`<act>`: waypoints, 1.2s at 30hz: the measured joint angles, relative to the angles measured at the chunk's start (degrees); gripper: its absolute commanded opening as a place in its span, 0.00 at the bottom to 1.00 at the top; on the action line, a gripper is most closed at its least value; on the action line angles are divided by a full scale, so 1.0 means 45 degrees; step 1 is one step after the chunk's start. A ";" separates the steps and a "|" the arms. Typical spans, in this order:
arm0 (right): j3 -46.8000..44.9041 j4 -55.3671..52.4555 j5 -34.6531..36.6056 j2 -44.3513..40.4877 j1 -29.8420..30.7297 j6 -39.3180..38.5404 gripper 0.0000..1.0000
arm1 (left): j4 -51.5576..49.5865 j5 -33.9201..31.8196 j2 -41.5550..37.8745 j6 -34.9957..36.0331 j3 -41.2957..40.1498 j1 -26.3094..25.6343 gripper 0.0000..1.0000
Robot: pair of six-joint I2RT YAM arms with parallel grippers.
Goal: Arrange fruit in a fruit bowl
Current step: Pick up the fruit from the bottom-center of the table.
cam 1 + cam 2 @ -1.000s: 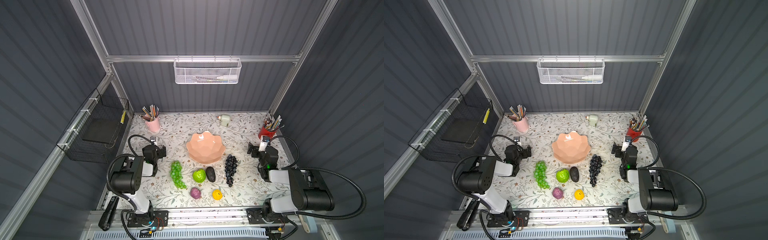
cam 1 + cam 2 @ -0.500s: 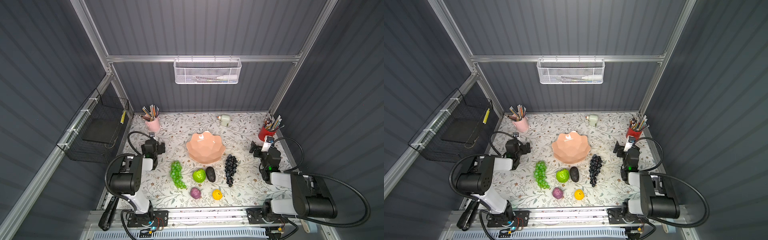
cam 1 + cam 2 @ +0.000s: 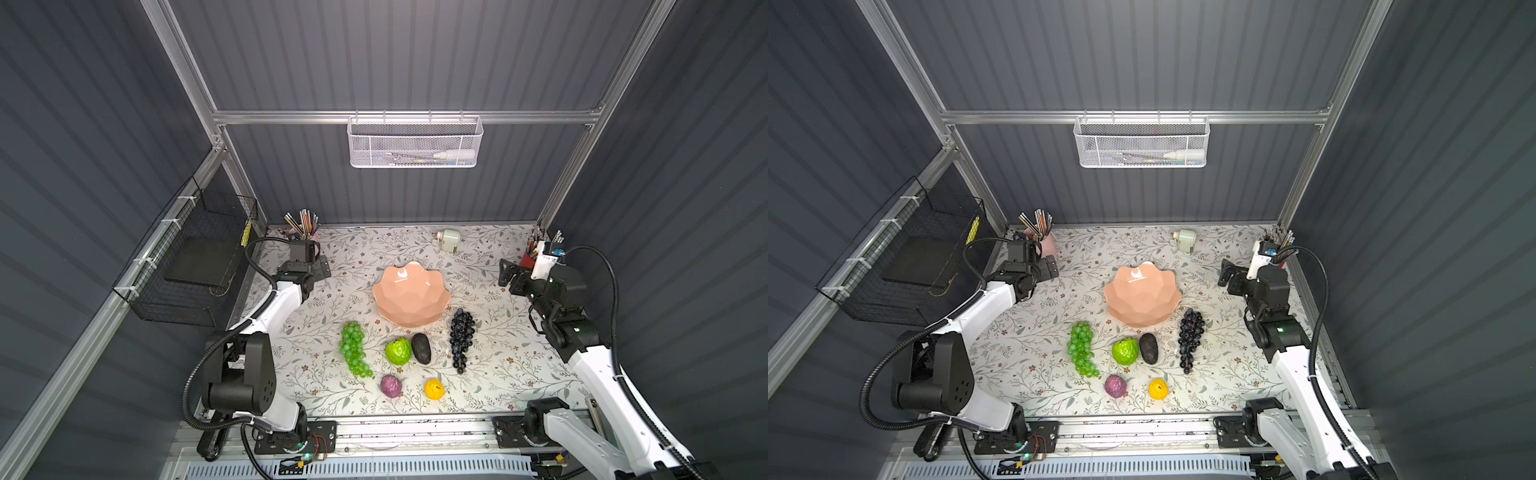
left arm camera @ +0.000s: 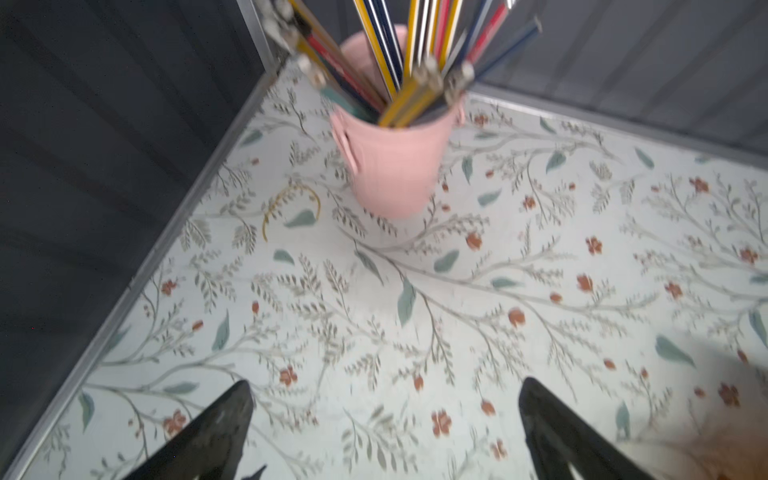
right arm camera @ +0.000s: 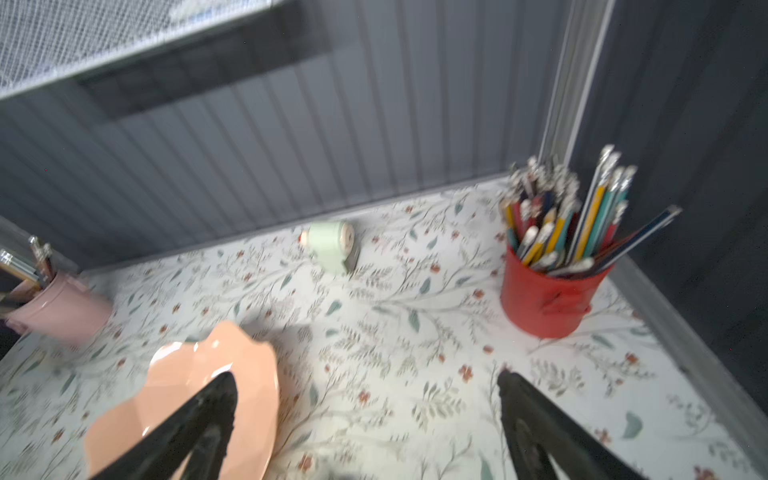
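Fruit bowl (image 3: 409, 305) lies between left fingers (image 4: 208, 436) and right fingers (image 5: 195, 424), both spread wide, holding nothing.

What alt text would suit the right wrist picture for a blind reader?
The right gripper hangs open and empty over a floral table, with the salmon-pink fruit bowl partly behind one finger. Farther off stand a red pencil cup, a pale green sharpener and a pink pencil cup.

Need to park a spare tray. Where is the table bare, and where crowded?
Bare: the back strip between the pink pencil cup and the pencil sharpener; the stretch between the bowl and the red pencil cup. Crowded: in front of the bowl, from green grape bunch to dark grape bunch.
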 measured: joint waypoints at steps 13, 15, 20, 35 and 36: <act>0.1486 -0.7951 -0.0238 0.1379 0.7271 0.2803 0.83 | -0.4954 0.3133 -0.0889 -0.1734 0.0374 -0.4337 0.98; 0.1690 -0.8106 -0.0471 0.2030 0.8063 0.3118 0.82 | -0.5416 0.3517 -0.0903 -0.1812 0.0719 -0.4833 0.96; 0.1836 -0.7363 -0.1506 0.4163 0.8777 0.3589 0.77 | -0.6018 0.4415 -0.0801 -0.1817 0.1676 -0.6105 0.94; 0.2443 -0.4741 -0.2584 0.7587 0.8786 0.3468 0.71 | -0.6343 0.4852 -0.1156 -0.2404 0.0102 -0.8786 0.93; 0.2467 -0.4653 -0.2599 0.7723 0.8786 0.3458 0.70 | -0.6343 0.4823 -0.1263 -0.2482 0.0029 -0.8786 0.94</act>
